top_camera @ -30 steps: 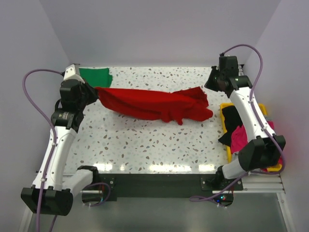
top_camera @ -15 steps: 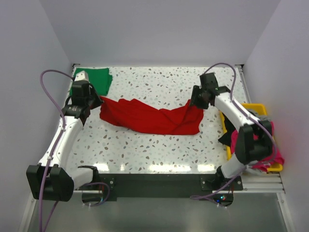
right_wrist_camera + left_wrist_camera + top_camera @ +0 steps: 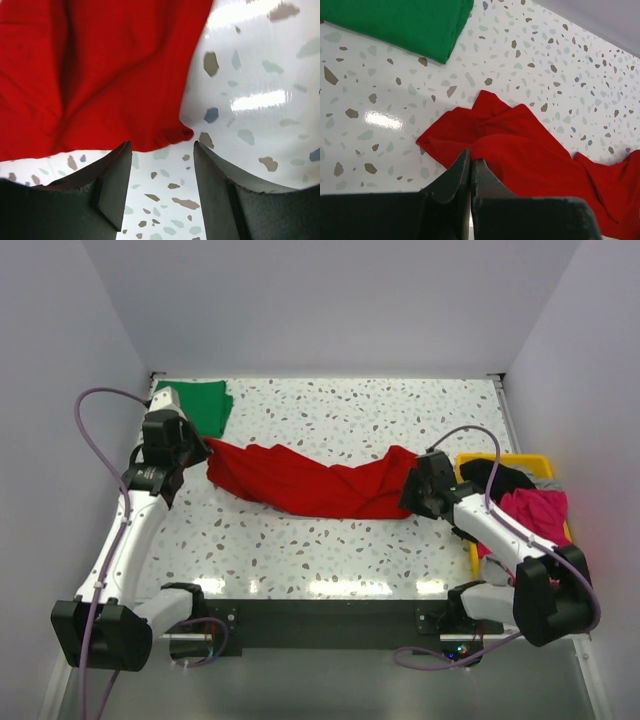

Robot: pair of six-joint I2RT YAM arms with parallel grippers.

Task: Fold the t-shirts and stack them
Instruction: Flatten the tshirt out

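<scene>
Pinching the left end of the red t-shirt (image 3: 300,478) in my left gripper (image 3: 470,162), jaws closed on a fold of cloth as far as the wrist view shows; purpose, I judge, is to anchor that corner. Shirt lies rumpled in a band across mid desk (image 3: 350,410). Right gripper (image 3: 161,150) open and empty, just near of the right hem. Green t-shirt (image 3: 205,405) folded at far left, probably the stack base.

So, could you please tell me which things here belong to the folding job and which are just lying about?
Job: red t-shirt, green t-shirt.
Lying about: yellow tray, magenta garment, black garment.
</scene>
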